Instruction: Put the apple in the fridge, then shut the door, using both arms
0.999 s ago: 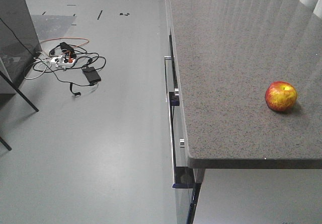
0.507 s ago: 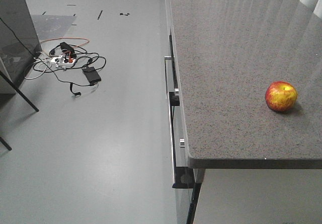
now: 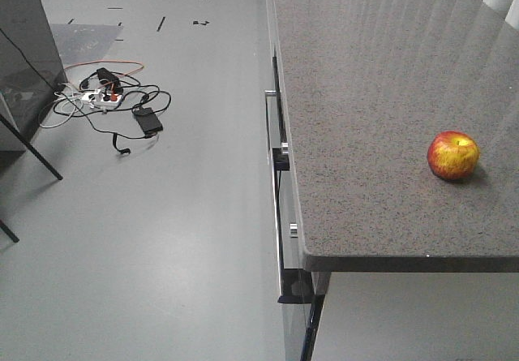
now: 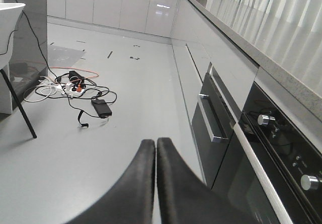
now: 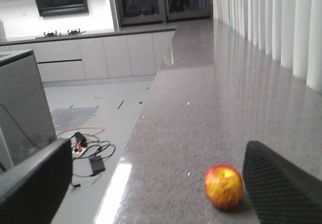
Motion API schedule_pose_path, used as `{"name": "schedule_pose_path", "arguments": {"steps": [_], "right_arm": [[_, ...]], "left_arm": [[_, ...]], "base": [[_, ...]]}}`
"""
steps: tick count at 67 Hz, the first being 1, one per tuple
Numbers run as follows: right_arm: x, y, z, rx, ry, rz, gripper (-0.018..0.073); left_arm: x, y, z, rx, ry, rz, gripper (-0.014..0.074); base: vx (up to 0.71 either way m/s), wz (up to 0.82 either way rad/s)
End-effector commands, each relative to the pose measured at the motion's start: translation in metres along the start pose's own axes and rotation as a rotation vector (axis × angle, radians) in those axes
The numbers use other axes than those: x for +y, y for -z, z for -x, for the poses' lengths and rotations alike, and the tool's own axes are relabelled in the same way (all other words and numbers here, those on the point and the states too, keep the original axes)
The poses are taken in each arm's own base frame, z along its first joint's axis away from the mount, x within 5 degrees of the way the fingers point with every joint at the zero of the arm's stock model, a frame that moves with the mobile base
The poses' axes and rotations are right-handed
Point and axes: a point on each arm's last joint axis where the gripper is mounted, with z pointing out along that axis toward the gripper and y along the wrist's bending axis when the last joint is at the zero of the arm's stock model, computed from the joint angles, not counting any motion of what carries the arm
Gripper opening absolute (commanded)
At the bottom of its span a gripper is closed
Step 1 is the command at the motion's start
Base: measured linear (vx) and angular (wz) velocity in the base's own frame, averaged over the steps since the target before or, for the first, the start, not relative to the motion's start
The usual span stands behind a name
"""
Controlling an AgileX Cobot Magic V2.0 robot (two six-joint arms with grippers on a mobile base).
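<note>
Grey speckled stone counter (image 3: 365,93), front view: fills the frame from 1 to 4 o'clock. 1 apple (image 3: 453,156), red with yellow patches, rests on it at 3 o'clock, stem dimple up. 1 tangle of cables (image 3: 105,101) lies on the floor (image 3: 162,239) at 10 o'clock.

Left wrist view: left gripper (image 4: 155,142) at 6 o'clock, its 2 black fingers pressed together along their length, nothing between them. Oven (image 4: 236,148) at 4 o'clock, 2 knobs showing. Cables at 9 o'clock.

Right wrist view: right gripper (image 5: 157,151) spread wide, 1 finger at 8 o'clock, 1 at 4 o'clock, gripping nothing. Apple on the counter at 5 o'clock, between the fingers, just beside the 4 o'clock one.
</note>
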Motion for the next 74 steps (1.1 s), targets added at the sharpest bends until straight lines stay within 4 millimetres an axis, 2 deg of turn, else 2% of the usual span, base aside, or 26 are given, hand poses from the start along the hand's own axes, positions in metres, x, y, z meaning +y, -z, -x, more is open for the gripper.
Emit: {"name": "schedule_pose_path", "arguments": {"steps": [1, 8, 14, 25, 33, 47, 54, 61, 74], "right_arm": [[0.000, -0.006, 0.019, -0.115, 0.036, -0.010, 0.0720], [-0.001, -0.020, 0.023, -0.069, 0.103, -0.021, 0.0713], [-0.001, -0.039, 0.037, -0.013, 0.125, -0.029, 0.0708], [-0.005, -0.091, 0.062, 0.110, 0.141, -0.065, 0.0696], [-0.011, -0.134, 0.068, 0.217, 0.122, -0.101, 0.0680], [-0.024, -0.205, 0.051, 0.397, 0.093, -0.152, 0.0667], [-0.042, -0.234, 0.037, 0.462, 0.031, -0.217, 0.0664], [-0.060, -0.256, 0.025, 0.517, 0.007, -0.252, 0.0661], [-0.069, -0.286, 0.004, 0.602, 0.006, -0.228, 0.0654]], "left_arm": [[-0.005, 0.003, 0.013, -0.099, 0.007, -0.041, -0.0007], [-0.005, 0.003, 0.013, -0.099, 0.007, -0.041, -0.0007], [-0.005, 0.003, 0.013, -0.099, 0.007, -0.041, -0.0007], [-0.005, 0.003, 0.013, -0.099, 0.007, -0.041, -0.0007], [-0.005, 0.003, 0.013, -0.099, 0.007, -0.041, -0.0007], [-0.005, 0.003, 0.013, -0.099, 0.007, -0.041, -0.0007], [-0.005, 0.003, 0.013, -0.099, 0.007, -0.041, -0.0007], [-0.005, 0.003, 0.013, -0.099, 0.007, -0.041, -0.0007], [-0.005, 0.003, 0.013, -0.099, 0.007, -0.041, -0.0007]], "base": [[0.00, 0.00], [0.00, 0.00], [0.00, 0.00], [0.00, 0.00], [0.00, 0.00], [0.00, 0.00], [0.00, 0.00], [0.00, 0.00], [0.00, 0.00]]}}
